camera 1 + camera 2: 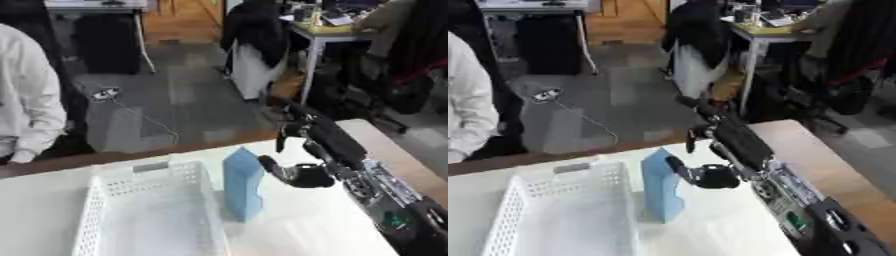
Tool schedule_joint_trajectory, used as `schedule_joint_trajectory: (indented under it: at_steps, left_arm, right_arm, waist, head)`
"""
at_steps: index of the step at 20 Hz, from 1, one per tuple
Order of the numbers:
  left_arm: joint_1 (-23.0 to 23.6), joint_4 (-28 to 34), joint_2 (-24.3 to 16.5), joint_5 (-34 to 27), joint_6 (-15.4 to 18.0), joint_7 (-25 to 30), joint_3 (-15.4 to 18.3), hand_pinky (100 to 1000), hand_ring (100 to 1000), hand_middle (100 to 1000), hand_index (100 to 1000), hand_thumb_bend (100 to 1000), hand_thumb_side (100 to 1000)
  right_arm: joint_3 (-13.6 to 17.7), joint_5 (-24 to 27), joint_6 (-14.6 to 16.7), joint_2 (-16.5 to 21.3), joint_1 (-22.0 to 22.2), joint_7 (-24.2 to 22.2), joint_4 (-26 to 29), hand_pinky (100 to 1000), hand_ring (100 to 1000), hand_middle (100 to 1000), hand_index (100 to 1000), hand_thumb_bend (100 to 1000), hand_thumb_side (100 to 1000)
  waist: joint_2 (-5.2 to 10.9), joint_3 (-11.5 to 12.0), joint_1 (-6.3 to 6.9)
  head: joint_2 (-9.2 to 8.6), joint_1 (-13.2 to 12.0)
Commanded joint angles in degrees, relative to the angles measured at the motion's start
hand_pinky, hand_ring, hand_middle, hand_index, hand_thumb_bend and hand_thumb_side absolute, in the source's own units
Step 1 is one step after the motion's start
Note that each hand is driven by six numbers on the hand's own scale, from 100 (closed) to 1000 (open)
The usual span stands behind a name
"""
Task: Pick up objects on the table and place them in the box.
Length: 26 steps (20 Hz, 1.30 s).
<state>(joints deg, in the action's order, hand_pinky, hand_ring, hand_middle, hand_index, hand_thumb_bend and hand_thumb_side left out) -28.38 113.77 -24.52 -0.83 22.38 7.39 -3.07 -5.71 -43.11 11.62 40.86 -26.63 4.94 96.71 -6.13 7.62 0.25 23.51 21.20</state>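
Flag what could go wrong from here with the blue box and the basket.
The blue box stands upright on a narrow base right beside the white basket; the right robot hand sits at its right side, so a nudge could topple it. The box is not held yet, and it might slip when lifted. It must also clear the basket's wall, which it could catch.

We saw the right hand (302, 175) curled beside an upright blue carton (242, 184), just right of the white basket (96, 210) on the surface (306, 230).

Both head eyes look down, sharing table (315, 235) and basket (105, 200).
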Motion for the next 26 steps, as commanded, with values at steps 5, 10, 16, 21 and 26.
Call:
schedule_joint_trajectory:
  at_steps: [5,10,16,21,26]
  left_arm:
    - [-1.3,0.82,-0.34,-0.49,0.1,0.11,0.11,507,433,619,613,854,755]
    - [-1.39,0.82,-0.3,-0.53,0.1,0.14,0.09,507,433,619,613,854,755]
    - [-1.67,0.82,-0.14,-0.66,0.15,0.34,-0.05,507,432,619,612,854,755]
    - [-2.19,0.82,0.18,-0.85,0.09,0.5,-0.17,508,433,619,612,852,755]
    - [-2.88,0.82,0.53,-1.04,0.01,0.69,-0.32,508,433,619,612,853,755]
  right_arm:
    - [-0.19,3.59,-1.13,0.41,-1.78,-0.98,-0.9,978,999,1000,545,238,744]
    - [-0.29,6.14,-2.5,0.03,-1.87,1.07,-1.19,1000,1000,1000,573,223,744]
    - [-0.87,6.28,-2.12,-0.03,-2.45,2.48,-2.68,1000,1000,1000,541,227,769]
    - [-1.19,6.49,-1.64,-0.05,-3.22,2.13,-4.19,1000,1000,1000,534,213,780]
    - [-0.47,9.11,-1.26,2.68,-0.63,3.19,-1.65,999,1000,1000,543,213,779]
  waist:
    - [0.35,0.33,-0.14]
    - [0.29,0.38,-0.18]
    - [0.11,0.6,-0.18]
    - [-0.1,0.92,-0.25]
    - [-0.49,1.3,-0.42]
  head:
    - [-0.39,0.23]
    - [-0.37,0.2]
    - [-0.64,0.55]
    - [-0.96,0.82]
    - [-1.55,1.19]
